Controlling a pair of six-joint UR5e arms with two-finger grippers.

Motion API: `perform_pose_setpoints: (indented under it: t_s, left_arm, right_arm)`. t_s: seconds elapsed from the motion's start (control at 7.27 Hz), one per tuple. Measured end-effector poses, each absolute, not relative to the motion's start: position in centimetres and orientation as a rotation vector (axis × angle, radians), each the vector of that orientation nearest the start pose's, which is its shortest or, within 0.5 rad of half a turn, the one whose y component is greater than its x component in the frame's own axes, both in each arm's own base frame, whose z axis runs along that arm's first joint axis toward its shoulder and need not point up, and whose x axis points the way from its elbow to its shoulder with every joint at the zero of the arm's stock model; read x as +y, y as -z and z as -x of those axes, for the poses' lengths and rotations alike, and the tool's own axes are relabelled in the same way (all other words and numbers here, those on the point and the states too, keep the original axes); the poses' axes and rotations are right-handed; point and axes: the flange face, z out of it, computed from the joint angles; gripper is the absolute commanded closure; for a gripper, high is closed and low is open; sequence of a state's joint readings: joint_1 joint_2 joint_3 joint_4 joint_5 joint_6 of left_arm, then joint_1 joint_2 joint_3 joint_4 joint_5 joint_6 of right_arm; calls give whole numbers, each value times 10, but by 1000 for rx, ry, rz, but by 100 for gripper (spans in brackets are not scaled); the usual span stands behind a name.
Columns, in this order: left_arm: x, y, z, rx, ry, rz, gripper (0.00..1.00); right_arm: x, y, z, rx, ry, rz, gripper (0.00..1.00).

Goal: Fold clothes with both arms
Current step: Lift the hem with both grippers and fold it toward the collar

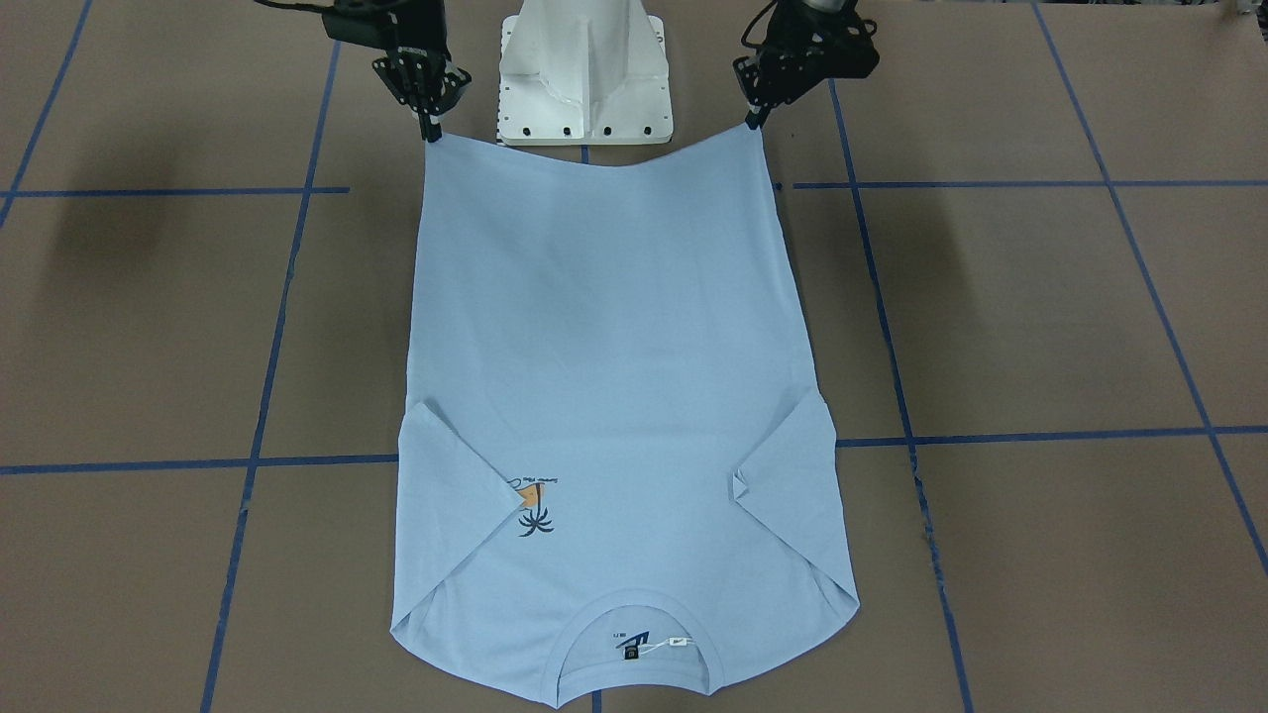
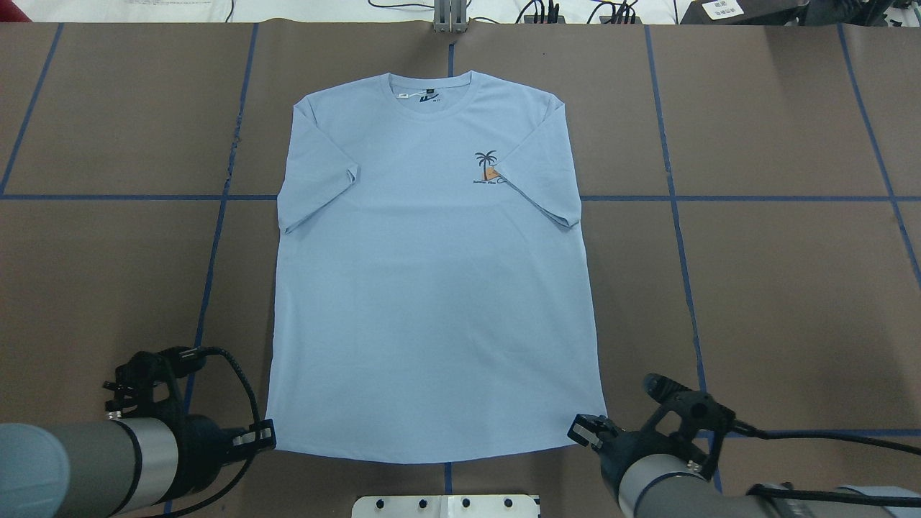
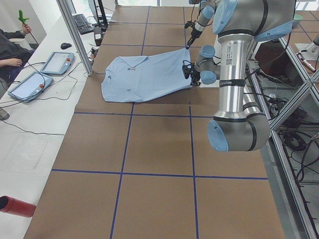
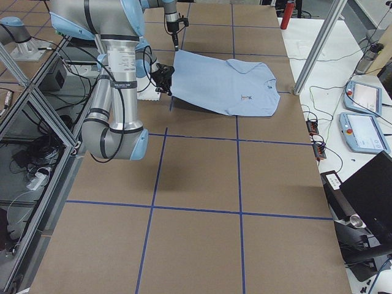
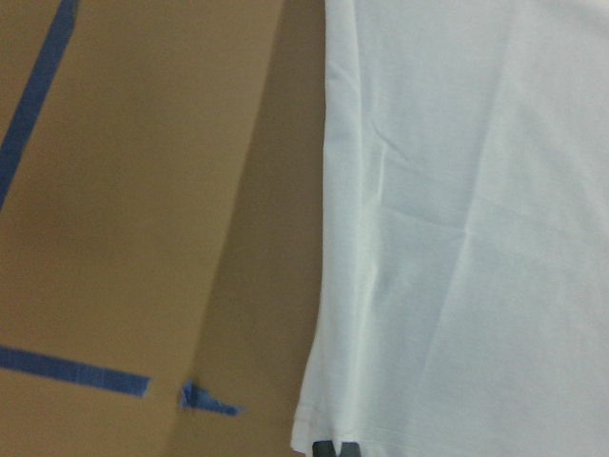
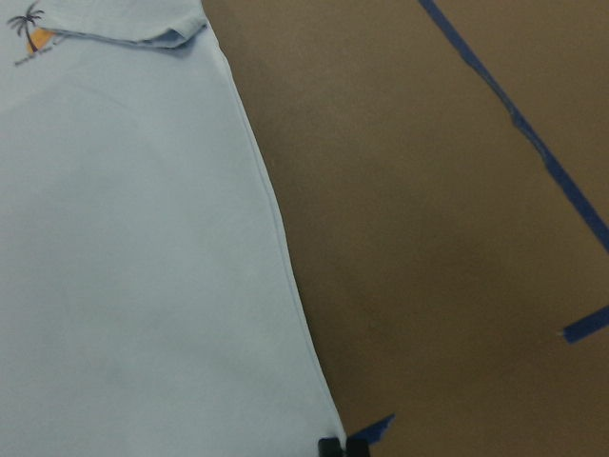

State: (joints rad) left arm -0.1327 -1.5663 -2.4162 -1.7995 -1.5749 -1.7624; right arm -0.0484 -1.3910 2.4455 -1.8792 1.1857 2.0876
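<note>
The light blue T-shirt (image 2: 432,288) lies front up on the brown table, collar (image 2: 430,90) at the far side, both sleeves folded inward. One sleeve partly covers the palm-tree chest print (image 2: 488,169). My left gripper (image 2: 266,435) is shut on the near hem's left corner, as the left wrist view (image 5: 335,447) also shows. My right gripper (image 2: 584,429) is shut on the near hem's right corner, seen too in the right wrist view (image 6: 343,446). In the front-facing view the left gripper (image 1: 755,119) and right gripper (image 1: 431,132) hold the hem stretched and slightly raised.
The white pedestal base (image 1: 584,74) stands just behind the hem, between the two arms. Blue tape lines (image 2: 216,237) cross the brown table. Tablets (image 3: 57,62) and an operator (image 3: 12,47) are past the table's far edge.
</note>
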Motion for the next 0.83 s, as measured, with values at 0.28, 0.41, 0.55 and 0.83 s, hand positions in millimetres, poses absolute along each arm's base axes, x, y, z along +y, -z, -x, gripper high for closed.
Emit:
perform_pose_setpoints:
  t_s: [0.28, 0.41, 0.55, 0.83]
  left_arm:
    - [-173, -181, -315, 1139, 254, 94, 100]
    - [-174, -161, -295, 1158, 235, 114, 100]
    - [-186, -150, -283, 1174, 209, 78, 100]
    - [-236, -144, -271, 1162, 160, -74, 100]
  right_arm:
    - [-146, -197, 337, -843, -543, -77, 100]
    - [-154, -187, 323, -851, -526, -64, 100]
    - [-169, -177, 317, -862, -479, -92, 100]
    - [-231, -162, 318, -839, -428, -167, 100]
